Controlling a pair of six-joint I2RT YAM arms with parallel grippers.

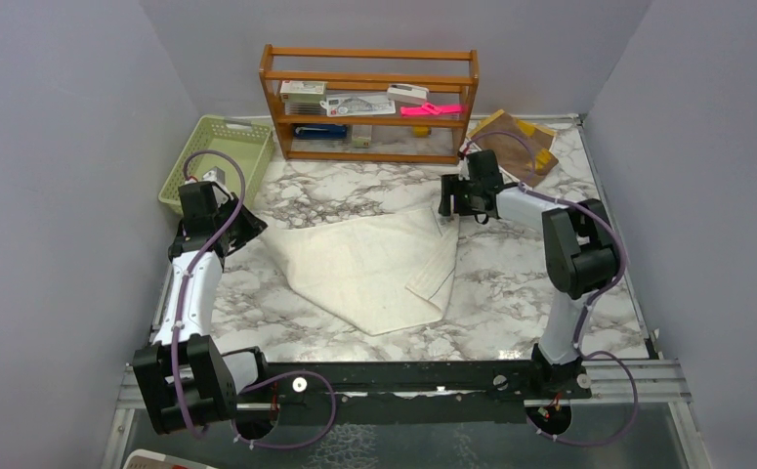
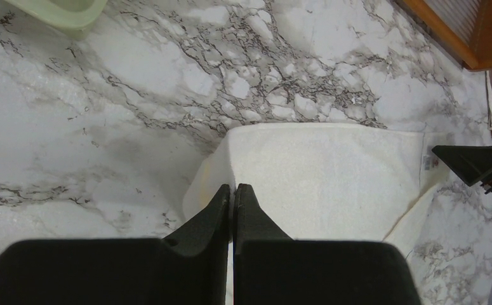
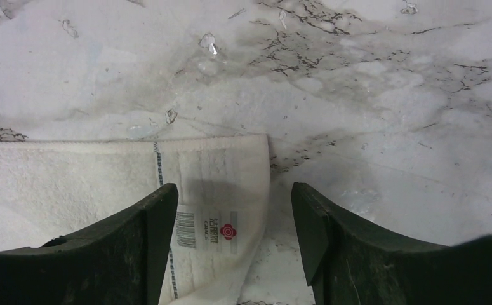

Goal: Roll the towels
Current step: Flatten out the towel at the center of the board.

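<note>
You are at the step of taking the far right corner of the cream towel (image 1: 364, 269), so do it slowly. The right jaws stand released and hold nothing. In the right wrist view one finger is over the cloth and the other over the bare table (image 1: 511, 293), and the corner with the printed label (image 3: 208, 229) lies between them. How high they hang above the marble I cannot tell. I think it is best to have the tips nearly at the table and to keep the hem well inside the gap. Close only then, because a shallow pinch on the thin border will probably slip out when you pull. The left jaws are clenched, tips pressed together, at the opposite, left corner of the same towel. Cloth is caught between them, so you can count on that side as an anchor. The towel lies in the middle of the table, not tidy, with its left corner lifted. Its far hem runs from the left jaws to the right jaws, almost parallel with the far edge of the table, and I judge this to be its long axis. From that hem the cloth narrows to a blunt point toward the near edge, and a folded band lies along its right side. Stretch along the far hem first, since a crooked shape will likely roll into a cone. The brown towel (image 1: 516, 145) lies at the far right corner of the table, beside the wooden shelf (image 1: 369, 103).
</note>
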